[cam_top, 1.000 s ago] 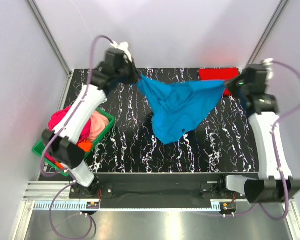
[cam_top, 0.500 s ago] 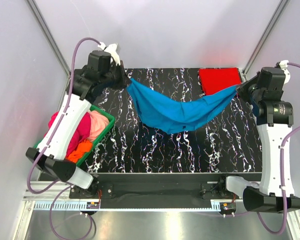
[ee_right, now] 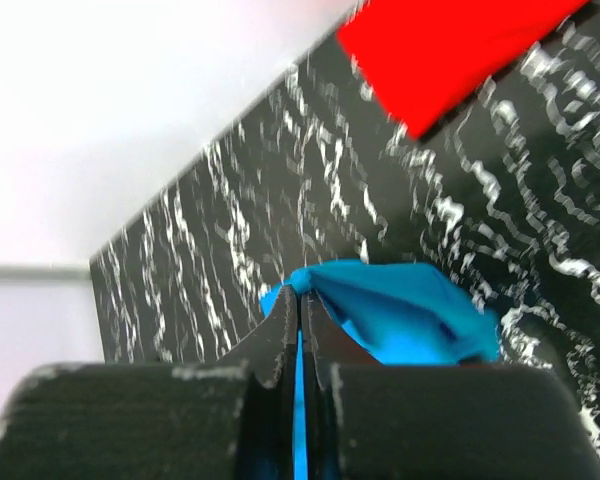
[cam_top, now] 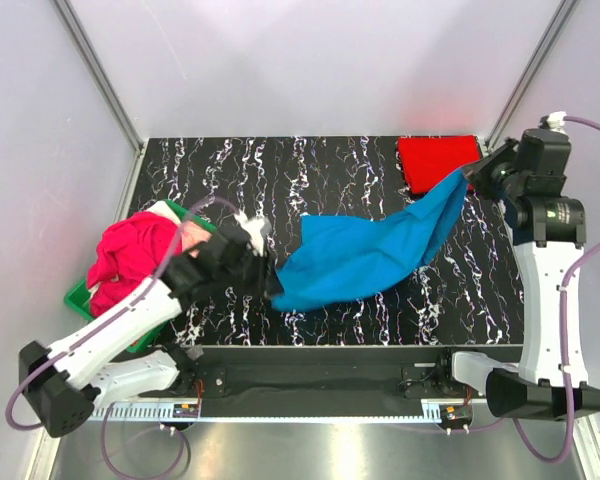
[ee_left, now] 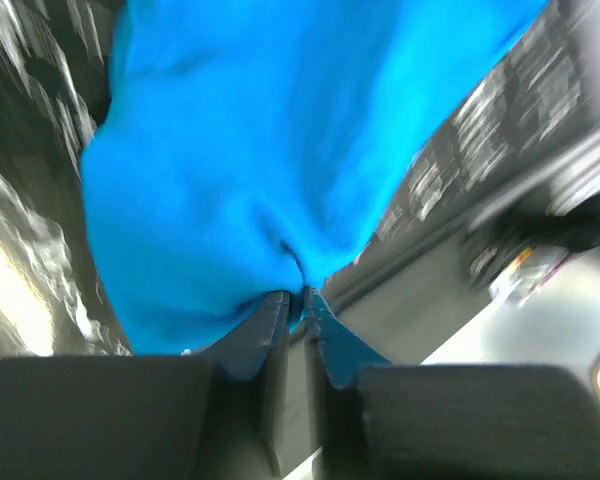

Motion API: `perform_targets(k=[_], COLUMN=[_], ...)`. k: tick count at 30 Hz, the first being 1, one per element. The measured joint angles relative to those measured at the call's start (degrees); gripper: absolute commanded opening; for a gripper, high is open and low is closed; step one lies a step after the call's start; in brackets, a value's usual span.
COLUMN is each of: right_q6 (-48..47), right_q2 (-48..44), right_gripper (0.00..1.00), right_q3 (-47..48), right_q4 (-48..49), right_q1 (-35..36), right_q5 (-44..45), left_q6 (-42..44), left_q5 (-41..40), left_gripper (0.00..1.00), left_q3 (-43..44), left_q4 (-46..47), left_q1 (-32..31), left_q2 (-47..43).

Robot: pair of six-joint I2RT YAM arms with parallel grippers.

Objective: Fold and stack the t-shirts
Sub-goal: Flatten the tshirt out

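The bright blue t-shirt (cam_top: 365, 255) is stretched slantwise over the black marbled table (cam_top: 330, 170), from near left to far right. My left gripper (cam_top: 270, 288) is opening at its near-left corner, close to the table's front edge; the left wrist view shows the blue cloth (ee_left: 250, 150) between my fingers (ee_left: 255, 335). My right gripper (cam_top: 467, 177) is shut on the far-right corner, held above the table; the right wrist view shows the blue cloth (ee_right: 400, 315) bunched at my fingertips (ee_right: 280, 340). A folded red t-shirt (cam_top: 437, 157) lies at the far right corner, also seen in the right wrist view (ee_right: 450, 55).
A green plastic basket (cam_top: 80, 298) at the left edge holds magenta-pink (cam_top: 125, 255) and orange cloth. The left arm stretches low across the near-left of the table. Grey walls close in on three sides.
My left gripper swung from the far left corner down to the near edge, dragging its corner of the blue t-shirt with it. The right gripper stayed near the far right. The shirt now runs diagonally.
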Motion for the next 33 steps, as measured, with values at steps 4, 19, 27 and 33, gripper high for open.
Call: perform_targets(k=[4,19,27,33], right_q6=[-0.96,-0.44,0.59,1.20], right_q2=[1.01,-10.27,-9.42,-8.59], right_gripper=[0.00,0.00,0.00,0.00], right_q3=[-4.61,-21.57,-23.47,-23.56], right_q4=[1.18,4.33,6.75,8.07], right_q1=[0.00,0.00,0.00,0.00], right_q5=[-5.66,-13.40,-16.22,-17.40], left_q6=[-2.01,11.74,15.65,16.65], left_q5=[2.82,4.42,6.93,6.73], left_gripper=[0.64,0.45,0.45,0.45], left_q3=[-5.84,43.58,51.52,55.32], left_q4=[-0.22,4.04,1.38,1.60], left_q1=[-2.23,9.92,16.68,16.61], left_q2=[3.41,57.90,72.37,75.30])
